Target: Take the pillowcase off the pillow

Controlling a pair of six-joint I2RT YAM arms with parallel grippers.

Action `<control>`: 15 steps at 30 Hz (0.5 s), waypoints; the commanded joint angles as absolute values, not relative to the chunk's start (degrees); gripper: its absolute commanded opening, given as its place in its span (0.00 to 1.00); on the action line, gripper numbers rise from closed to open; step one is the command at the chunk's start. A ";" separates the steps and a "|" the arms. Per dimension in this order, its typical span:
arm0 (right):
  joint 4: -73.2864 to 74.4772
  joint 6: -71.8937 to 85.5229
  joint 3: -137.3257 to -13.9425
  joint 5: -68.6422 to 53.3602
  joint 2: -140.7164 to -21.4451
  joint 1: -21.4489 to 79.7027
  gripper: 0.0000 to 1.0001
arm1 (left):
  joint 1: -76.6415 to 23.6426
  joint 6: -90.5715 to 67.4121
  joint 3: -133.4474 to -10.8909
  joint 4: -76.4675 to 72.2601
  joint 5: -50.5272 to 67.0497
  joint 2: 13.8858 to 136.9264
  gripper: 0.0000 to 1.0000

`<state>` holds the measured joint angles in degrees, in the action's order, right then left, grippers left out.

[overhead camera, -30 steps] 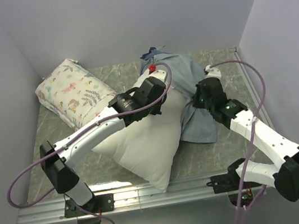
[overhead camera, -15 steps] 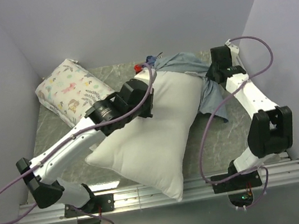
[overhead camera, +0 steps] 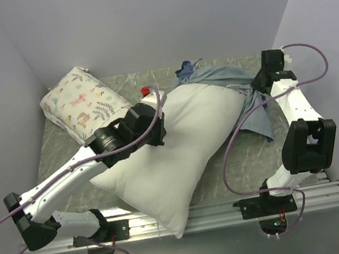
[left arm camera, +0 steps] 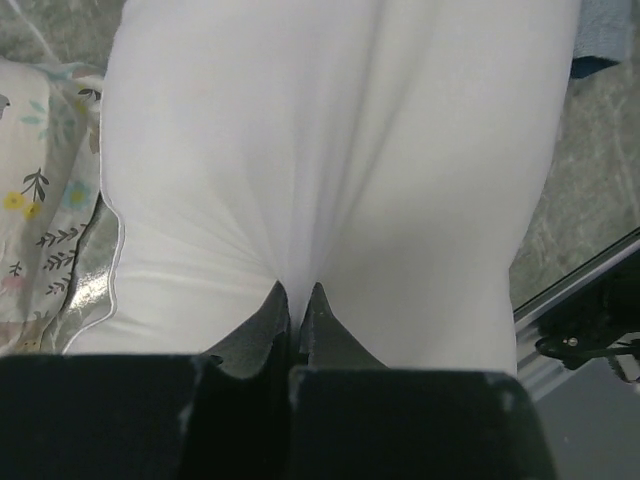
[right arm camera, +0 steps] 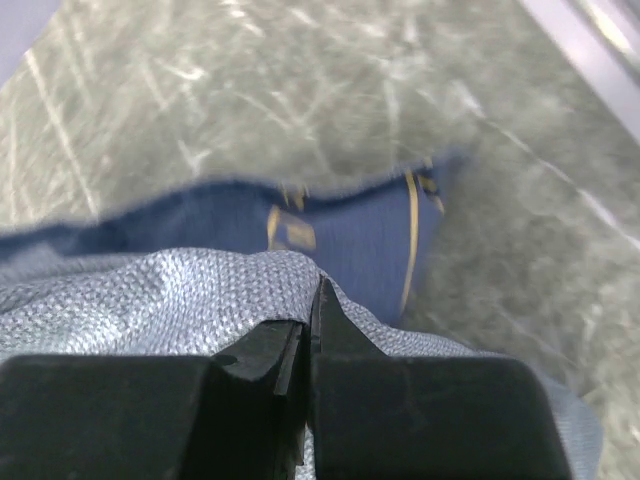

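The off-white pillow [overhead camera: 180, 151] lies diagonally across the table, almost wholly bare. The pillowcase [overhead camera: 226, 74], grey-blue reverse outward, clings to the pillow's far right corner and drapes down its right side. My left gripper [overhead camera: 156, 121] is shut on a pinch of pillow cloth near the middle of the pillow's upper face; in the left wrist view the jaws [left arm camera: 297, 292] pinch a fold of the pillow [left arm camera: 330, 150]. My right gripper [overhead camera: 261, 83] is shut on the pillowcase at the far right. In the right wrist view the gripper [right arm camera: 312, 290] clamps the grey-blue weave [right arm camera: 150, 290], with the navy side behind.
A smaller floral-print pillow [overhead camera: 82, 105] lies at the back left, next to the big pillow; it also shows in the left wrist view [left arm camera: 40, 200]. Grey walls close the left, back and right. A metal rail [overhead camera: 234, 210] runs along the front edge.
My left gripper pulled the pillow toward the front left. My right gripper carried the pillowcase to the back right. More of the pillow is bare now.
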<state>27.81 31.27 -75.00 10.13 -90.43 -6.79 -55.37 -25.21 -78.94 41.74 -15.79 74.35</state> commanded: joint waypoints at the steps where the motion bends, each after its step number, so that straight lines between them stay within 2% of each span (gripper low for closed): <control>1: 21.18 30.85 -79.88 17.67 -88.24 -11.86 0.00 | -54.93 -25.22 -81.21 46.40 -19.95 63.38 0.00; 9: 22.14 30.06 -81.82 16.43 -89.56 -11.87 0.00 | -55.02 -26.46 -80.59 46.41 -17.15 59.34 0.00; 15: 22.94 29.53 -83.14 17.58 -90.61 -12.04 0.00 | -54.93 -25.75 -85.60 50.18 -18.01 55.64 0.00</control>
